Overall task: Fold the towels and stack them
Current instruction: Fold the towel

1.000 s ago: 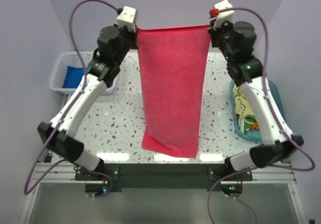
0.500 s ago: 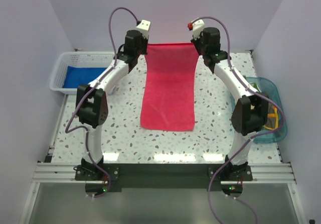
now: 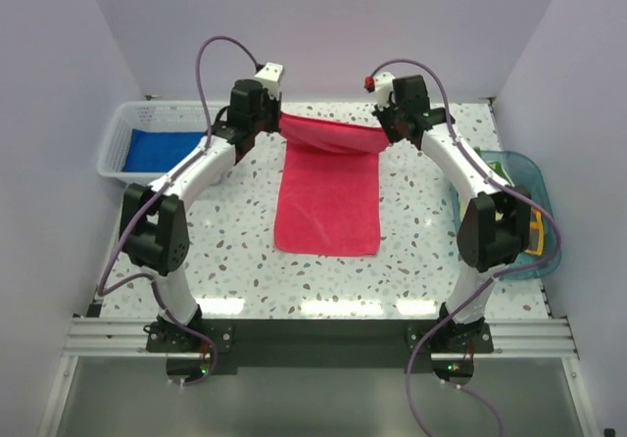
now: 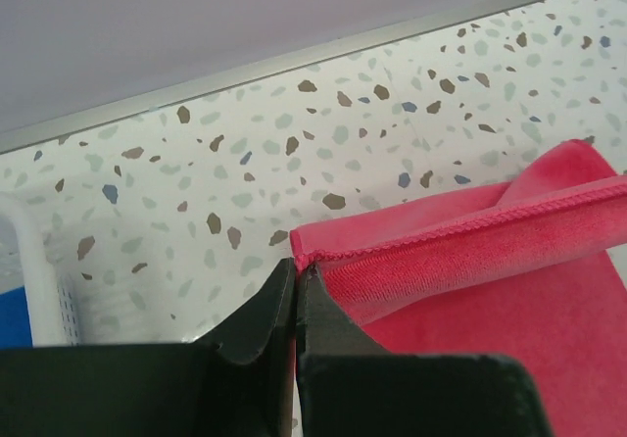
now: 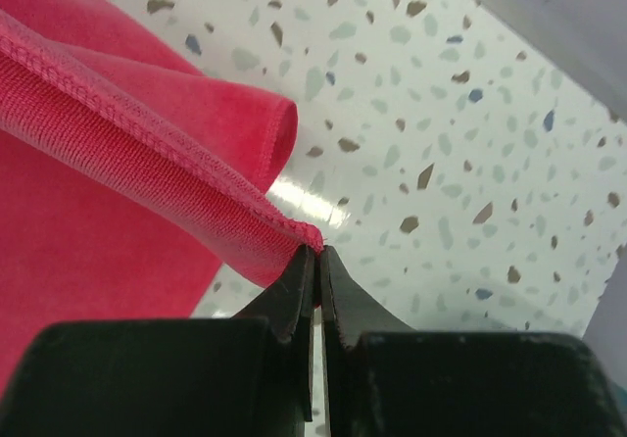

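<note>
Where the overhead camera looks down, the plain pink soft towel [image 3: 328, 202] lies lengthwise on the speckled white table [image 3: 235, 241]. Its far edge is lifted and sags between the left gripper [image 3: 278, 120] and the right gripper [image 3: 385, 123]. A plain blue towel [image 3: 157, 149] lies in the white slotted basket [image 3: 118, 133] at left, and a clear blue plastic tub [image 3: 534, 170] sits at right. In the left wrist view, the jaws are pressed together on the pink towel's hemmed corner. In the right wrist view, the jaws pinch the opposite hemmed corner well above the table.
</note>
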{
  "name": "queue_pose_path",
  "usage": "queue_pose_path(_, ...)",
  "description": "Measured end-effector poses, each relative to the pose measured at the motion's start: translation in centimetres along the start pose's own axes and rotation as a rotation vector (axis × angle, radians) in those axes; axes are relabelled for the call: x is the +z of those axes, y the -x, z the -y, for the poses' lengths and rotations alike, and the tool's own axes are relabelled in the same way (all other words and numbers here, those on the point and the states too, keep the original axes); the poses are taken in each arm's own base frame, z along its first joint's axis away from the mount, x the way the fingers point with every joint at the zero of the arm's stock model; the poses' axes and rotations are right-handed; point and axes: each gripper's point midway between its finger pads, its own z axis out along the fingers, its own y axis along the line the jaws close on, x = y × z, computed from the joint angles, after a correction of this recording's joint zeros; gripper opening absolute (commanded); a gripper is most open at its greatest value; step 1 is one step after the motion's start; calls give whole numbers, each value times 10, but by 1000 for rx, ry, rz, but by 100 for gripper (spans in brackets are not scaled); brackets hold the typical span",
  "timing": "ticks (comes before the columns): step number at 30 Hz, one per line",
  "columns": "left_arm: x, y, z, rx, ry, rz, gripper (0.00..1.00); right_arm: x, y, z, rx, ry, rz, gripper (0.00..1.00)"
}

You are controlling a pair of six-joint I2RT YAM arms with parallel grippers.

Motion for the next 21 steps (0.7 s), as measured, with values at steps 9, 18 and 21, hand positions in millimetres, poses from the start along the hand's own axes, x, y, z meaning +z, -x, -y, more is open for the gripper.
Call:
queue_pose_path(9, -53, -19, 22, -86, -109, -77, 0, -46, -42, -29, 157, 90, -127, 0)
queue_pose_path(18, -66, -96, 35, -123, -121, -284, 0, -52, -79, -47, 267, 109, -262, 0)
queue_pose_path(21, -67, -93, 35, -130, -120, -282, 0, -56, -76, -45, 274, 107, -265, 0)
